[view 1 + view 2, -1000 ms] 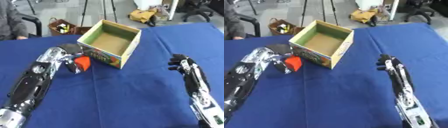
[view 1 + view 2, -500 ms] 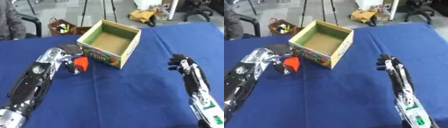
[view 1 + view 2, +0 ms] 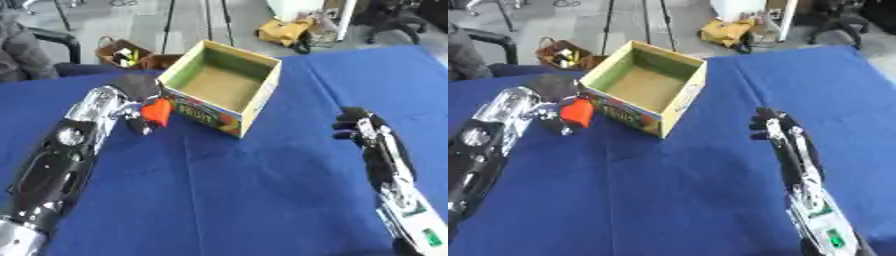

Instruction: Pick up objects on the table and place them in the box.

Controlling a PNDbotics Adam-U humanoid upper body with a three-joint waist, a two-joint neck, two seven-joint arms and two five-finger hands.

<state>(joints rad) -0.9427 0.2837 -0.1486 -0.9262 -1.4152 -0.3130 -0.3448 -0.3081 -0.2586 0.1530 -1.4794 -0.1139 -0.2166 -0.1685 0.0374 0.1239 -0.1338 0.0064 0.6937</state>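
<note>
A blue cloth covers the table (image 3: 262,200), smooth with faint creases, and beyond its far edge lies a grey floor with a basket of clutter (image 3: 127,50), a yellow bag (image 3: 284,32) and the thin legs of a stand (image 3: 188,22). An open cardboard box (image 3: 223,87) sits on the cloth toward the far side, turned at an angle, its outer walls printed in bright colours and its plain brown inside showing nothing within. Just beside the box's left wall, the left hand (image 3: 140,92) has its fingers curled round a small red-orange object (image 3: 157,111), which is held close to the box's side and outside it. The black and silver left arm slants in from the lower left. The right hand (image 3: 359,125) rests well apart at the right, fingers spread open, holding nothing.
</note>
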